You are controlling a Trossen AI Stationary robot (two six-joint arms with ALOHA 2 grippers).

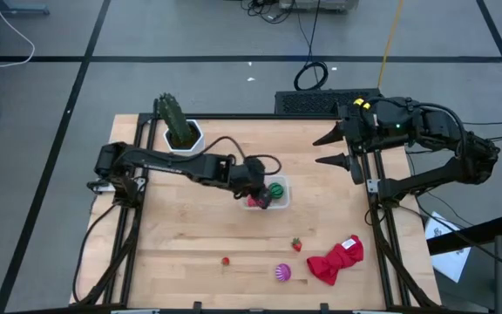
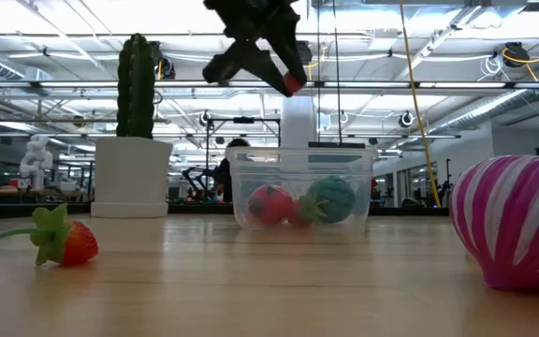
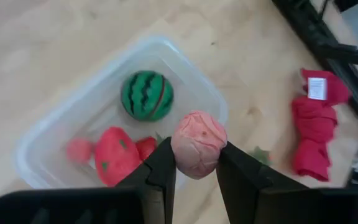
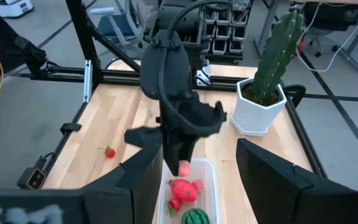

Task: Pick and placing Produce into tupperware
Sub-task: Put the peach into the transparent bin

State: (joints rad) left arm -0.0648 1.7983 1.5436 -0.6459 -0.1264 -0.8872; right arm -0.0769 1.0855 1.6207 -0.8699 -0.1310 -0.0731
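A small pink ball of toy produce [image 3: 197, 143] is pinched between the two dark fingers [image 3: 160, 171] of the left gripper [image 3: 194, 171], which hangs above the clear tupperware [image 3: 42, 140] near the middle of the wooden table [image 1: 190, 244]. The pink piece is above the tub's rim, not inside it. Inside the tub lie a green striped ball [image 3: 146, 94], a red strawberry [image 3: 115, 155] and smaller red bits beside it. From table height the tub [image 2: 302, 187] sits flat on the wood with the gripper [image 2: 274, 61] above it.

Toward the table's front edge, well apart from the tub, lie two loose strawberries [image 1: 296, 245] [image 1: 226, 260] and a purple striped piece [image 1: 282, 273]. Just beside that piece is a crumpled red cloth [image 1: 336, 260].

A green cactus [image 1: 172, 118] in a white hexagonal pot [image 1: 184, 139] stands at the table's back left.

The right gripper [image 1: 342, 148] waits at the right rear of the table, its fingers spread apart and holding nothing.
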